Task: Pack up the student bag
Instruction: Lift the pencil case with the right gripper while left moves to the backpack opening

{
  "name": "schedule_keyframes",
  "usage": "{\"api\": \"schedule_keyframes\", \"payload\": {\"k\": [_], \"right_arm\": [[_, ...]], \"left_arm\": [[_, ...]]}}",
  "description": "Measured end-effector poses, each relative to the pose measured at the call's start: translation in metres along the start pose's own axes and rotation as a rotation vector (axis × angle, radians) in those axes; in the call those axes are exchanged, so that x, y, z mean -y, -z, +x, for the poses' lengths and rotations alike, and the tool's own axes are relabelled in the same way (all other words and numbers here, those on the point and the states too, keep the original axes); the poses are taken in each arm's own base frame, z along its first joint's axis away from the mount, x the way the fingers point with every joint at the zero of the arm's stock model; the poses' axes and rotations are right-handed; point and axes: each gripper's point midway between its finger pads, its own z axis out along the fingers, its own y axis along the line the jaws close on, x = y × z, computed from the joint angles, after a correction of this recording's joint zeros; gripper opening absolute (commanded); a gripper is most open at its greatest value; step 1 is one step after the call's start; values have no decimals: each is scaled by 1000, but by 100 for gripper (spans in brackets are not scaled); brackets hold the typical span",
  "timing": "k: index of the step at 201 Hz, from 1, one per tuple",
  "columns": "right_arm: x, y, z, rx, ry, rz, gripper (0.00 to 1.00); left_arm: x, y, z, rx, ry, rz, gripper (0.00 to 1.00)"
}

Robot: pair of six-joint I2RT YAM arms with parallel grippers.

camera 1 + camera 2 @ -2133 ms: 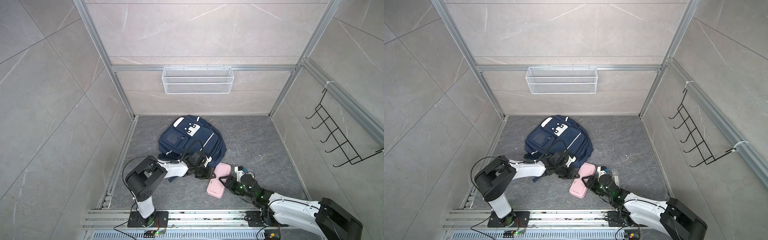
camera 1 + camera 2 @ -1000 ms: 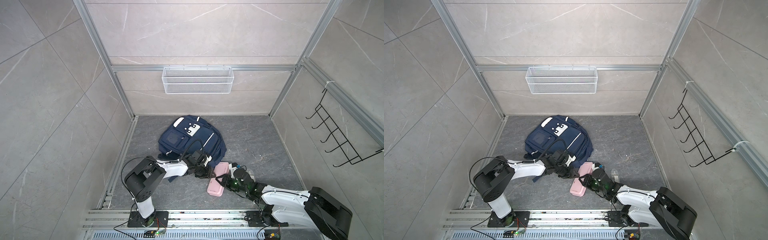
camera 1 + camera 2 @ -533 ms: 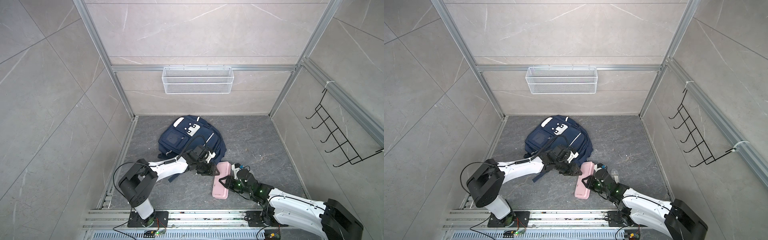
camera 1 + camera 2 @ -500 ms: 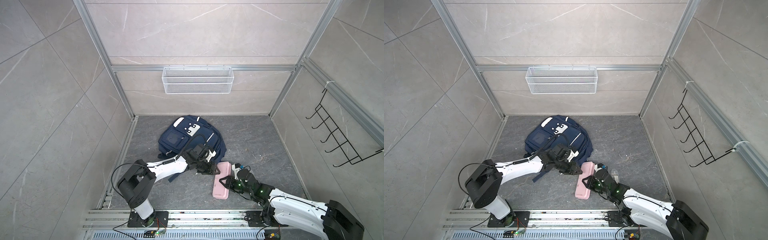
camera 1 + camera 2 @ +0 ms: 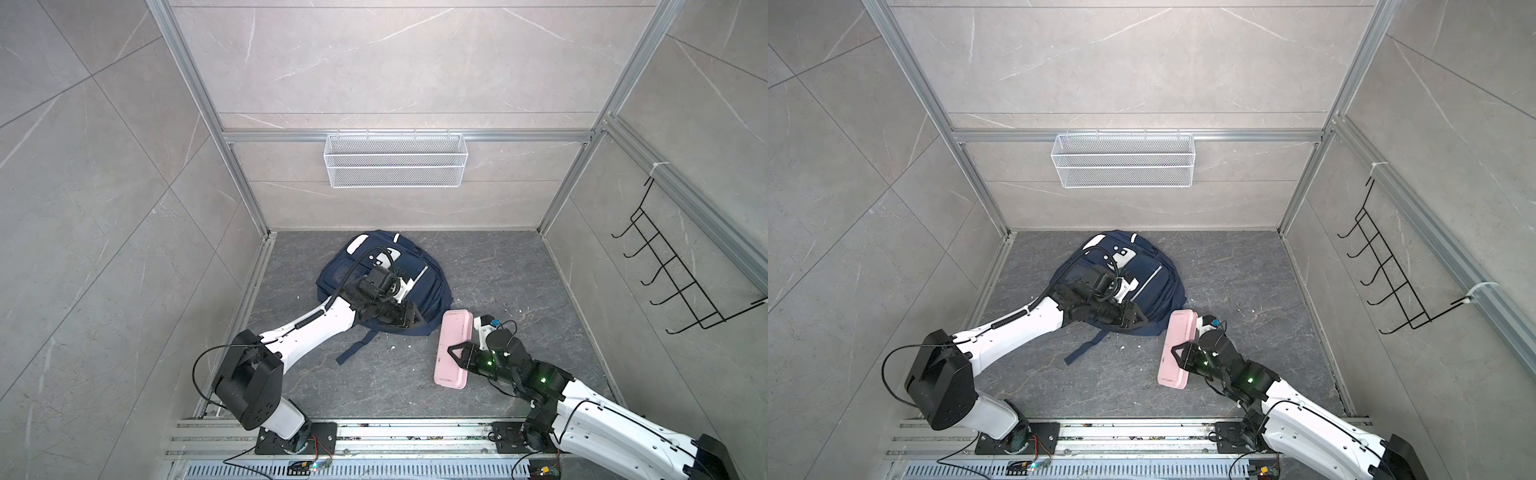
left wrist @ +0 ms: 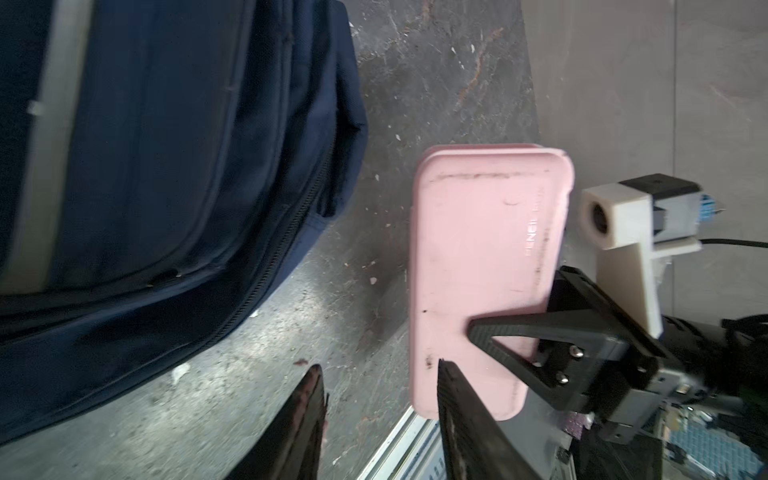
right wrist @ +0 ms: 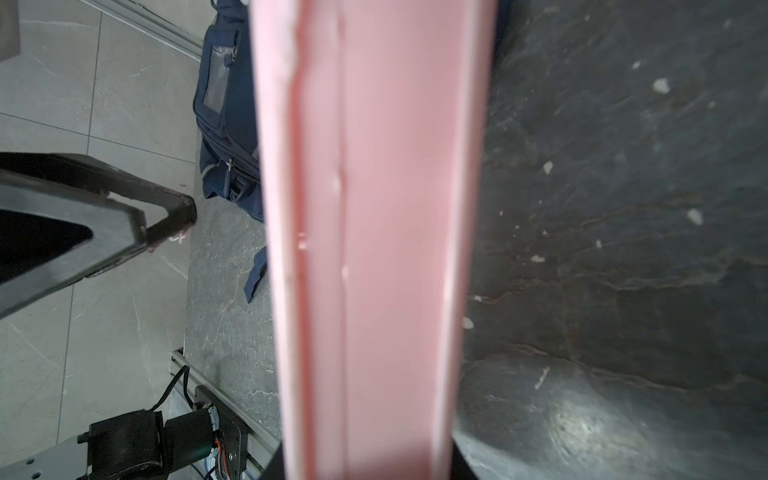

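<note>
The left gripper (image 5: 417, 321) hangs low over the near edge of the student bag (image 5: 430, 291). Its two fingers (image 6: 305, 415) stand apart, with mostly bare grey floor (image 6: 353, 291) in the gap between them. In the left wrist view the navy bag (image 6: 166, 145) lies flat to one side of those fingers, close to them but clear of their tips. A loose strap (image 5: 353, 349) trails from the bag onto the floor behind the fingers. Just past the tips is the pink pencil case (image 6: 478, 249), its long edge turned toward them and a strip of floor between it and the bag. The right gripper (image 5: 451, 352) is clamped on that case about halfway along its length. One finger (image 6: 484, 329) lies across the broad top face and the other is hidden beneath. Beyond the right fingers the case's far short end comes near the bag without touching it, and the other end points back toward the arm's base. Both top views show the two sets of fingertips near each other, with the case (image 5: 1179, 332) between them. The case is held off the floor.
</note>
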Motion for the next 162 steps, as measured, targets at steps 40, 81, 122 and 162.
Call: {"api": "schedule_keyframes", "payload": {"k": [40, 81, 122, 162], "right_arm": [[-4, 9, -36, 58, 2, 40, 14], [-7, 12, -69, 73, -2, 77, 14], [-18, 14, -92, 86, -2, 58, 14], [-9, 6, -101, 63, -39, 71, 14]], "left_arm": [[1, 20, -28, 74, -64, -106, 48], [-26, 13, -43, 77, -83, -273, 49], [-61, -2, -41, 18, -75, -426, 49], [-62, -7, -53, 16, -108, -492, 50]]}}
